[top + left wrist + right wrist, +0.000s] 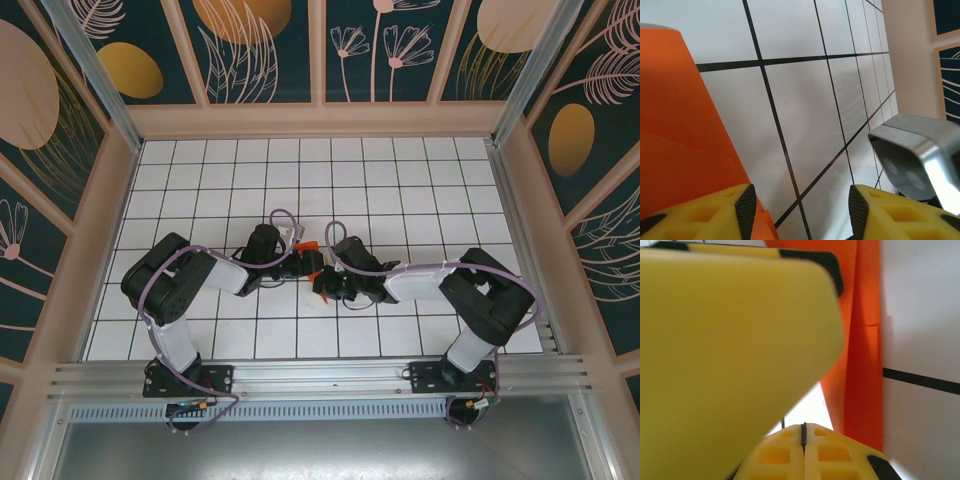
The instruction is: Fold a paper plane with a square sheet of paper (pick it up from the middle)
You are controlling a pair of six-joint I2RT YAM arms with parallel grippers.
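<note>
Looking at this, the left claw [802,205] sits half open with the folded orange paper [685,140] against its left-hand finger, long axis running straight ahead, while the right claw [804,432] is pinched closed, paper just right of its tips, neither arm nearer.

Up top: looking down from above and behind the arm bases [190,378], well back, taking in the whole tiled tabletop [400,170]. Left wrist: low and close, facing out along the tabletop beside the orange paper [680,125]. Right wrist: closer yet, hard against that paper. Shared by all three: paper, mid-tabletop.
</note>
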